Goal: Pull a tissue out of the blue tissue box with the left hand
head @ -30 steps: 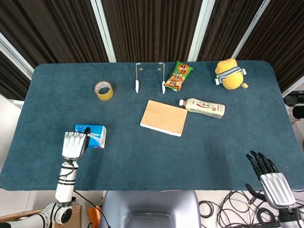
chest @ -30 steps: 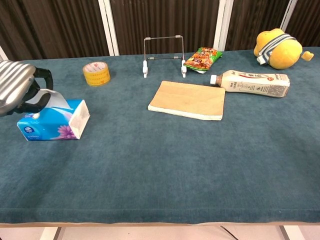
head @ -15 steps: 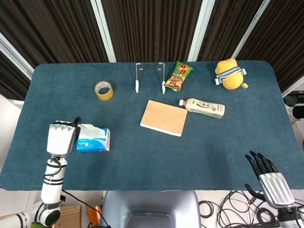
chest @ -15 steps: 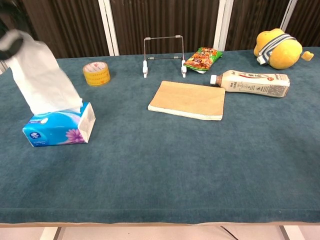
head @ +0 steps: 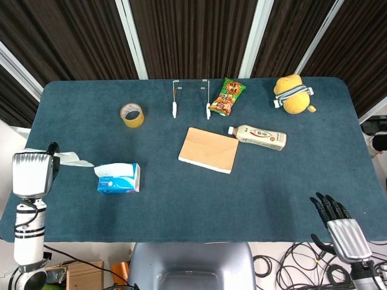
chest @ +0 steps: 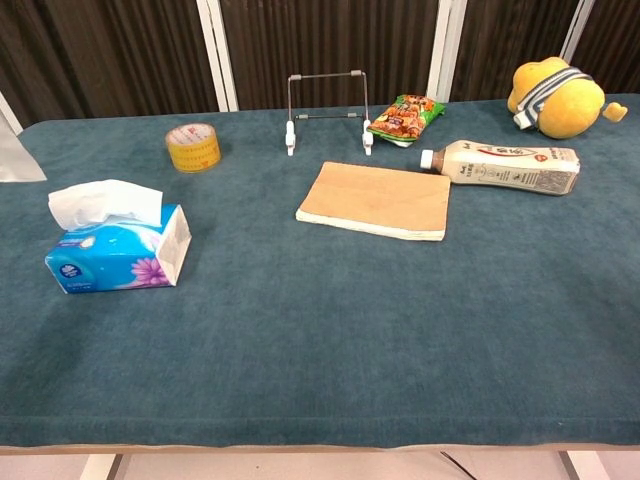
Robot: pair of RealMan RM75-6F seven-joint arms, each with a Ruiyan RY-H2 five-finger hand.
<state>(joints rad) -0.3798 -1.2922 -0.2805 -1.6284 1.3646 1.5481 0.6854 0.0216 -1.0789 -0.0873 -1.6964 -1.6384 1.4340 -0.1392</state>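
Note:
The blue tissue box (head: 117, 180) (chest: 115, 259) lies at the table's front left, with a fresh white tissue (chest: 103, 202) puffed out of its top slot. My left hand (head: 32, 174) is raised over the table's left edge, well left of the box, and holds a pulled-out white tissue (head: 74, 160) that hangs free of the box. A corner of that tissue (chest: 14, 160) shows at the left edge of the chest view, where the hand itself is out of frame. My right hand (head: 340, 225) is raised near the table's front right corner, fingers apart and holding nothing.
A yellow tape roll (head: 132, 115), a wire stand (head: 191, 98), a snack packet (head: 228, 96), a lying bottle (head: 259, 138), a tan notebook (head: 209, 150) and a yellow plush toy (head: 292, 93) spread over the far half of the blue-green table (head: 242, 193).
My left hand rose from the box and swung left over the table's edge, drawing a tissue fully out. The box shifted slightly and another tissue popped up. The right hand barely moved.

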